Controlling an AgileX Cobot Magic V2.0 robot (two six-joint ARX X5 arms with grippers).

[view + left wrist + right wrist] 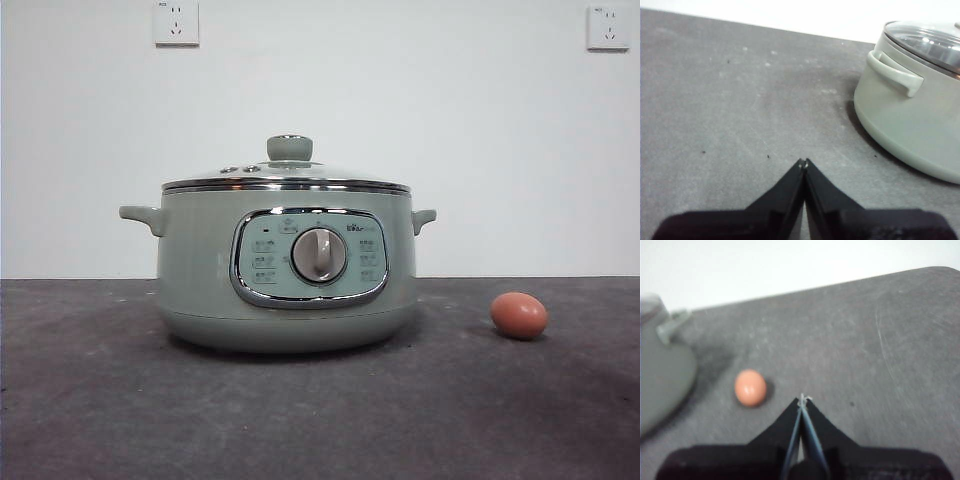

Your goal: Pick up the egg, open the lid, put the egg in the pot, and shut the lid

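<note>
While lidded, pot (200, 270) near egg (519, 315)

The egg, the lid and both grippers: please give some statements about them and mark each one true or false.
1. The egg lies on the table beside the pot. True.
2. The lid is off the pot. False: it sits on the pot.
3. The right gripper holds the egg. False: it is shut, holding nothing, apart from the egg.
4. The left gripper is shut. True.
5. The egg is cracked. False: it looks whole.
</note>
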